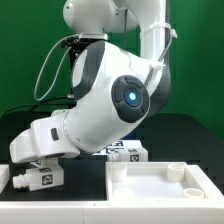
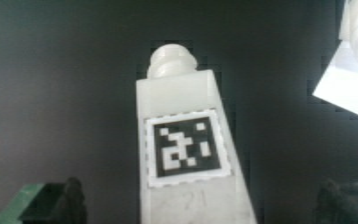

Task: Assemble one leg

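A white leg (image 2: 181,140) with a black-and-white tag lies lengthwise on the dark table, its narrower stub end (image 2: 172,55) pointing away from the wrist camera. My gripper (image 2: 197,205) is open. Its dark fingers (image 2: 51,200) stand apart on either side of the leg, with a gap on each side. In the exterior view the gripper (image 1: 42,165) hangs just above this leg (image 1: 33,181) at the lower left. Whether the fingers touch the table is hidden.
The large white rimmed panel (image 1: 160,186) lies at the exterior view's lower right; a white sheet's corner shows in the wrist view (image 2: 350,85). Another tagged leg (image 1: 128,152) lies behind it. A green wall stands at the back.
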`<action>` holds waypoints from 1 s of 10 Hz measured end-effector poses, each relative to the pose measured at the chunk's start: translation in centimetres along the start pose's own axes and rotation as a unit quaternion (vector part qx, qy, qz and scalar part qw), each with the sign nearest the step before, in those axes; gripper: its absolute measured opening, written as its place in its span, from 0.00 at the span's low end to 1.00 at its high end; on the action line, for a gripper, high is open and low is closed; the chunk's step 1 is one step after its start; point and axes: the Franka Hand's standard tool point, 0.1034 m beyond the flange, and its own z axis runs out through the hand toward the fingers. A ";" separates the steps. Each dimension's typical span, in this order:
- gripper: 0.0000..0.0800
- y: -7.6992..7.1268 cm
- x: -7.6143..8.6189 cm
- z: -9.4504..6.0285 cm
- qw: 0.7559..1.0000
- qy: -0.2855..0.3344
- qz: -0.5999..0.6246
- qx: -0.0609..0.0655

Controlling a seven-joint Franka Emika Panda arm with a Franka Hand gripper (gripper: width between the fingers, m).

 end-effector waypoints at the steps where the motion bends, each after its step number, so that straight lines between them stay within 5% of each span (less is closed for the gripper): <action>1: 0.81 -0.2 0.2 0.3 1.000 -0.004 -0.002 0.000; 4: 0.81 -0.2 0.2 0.3 1.000 -0.003 -0.002 0.000; 6: 0.41 -0.2 0.2 0.3 1.000 -0.003 -0.002 0.000; 7: 0.41 -0.4 0.0 -0.1 1.000 -0.007 -0.003 0.001; 8: 0.36 -1.1 -0.4 -1.7 1.000 -0.013 -0.006 0.001; 10: 0.36 -2.8 -2.5 -6.7 0.998 -0.036 0.013 0.046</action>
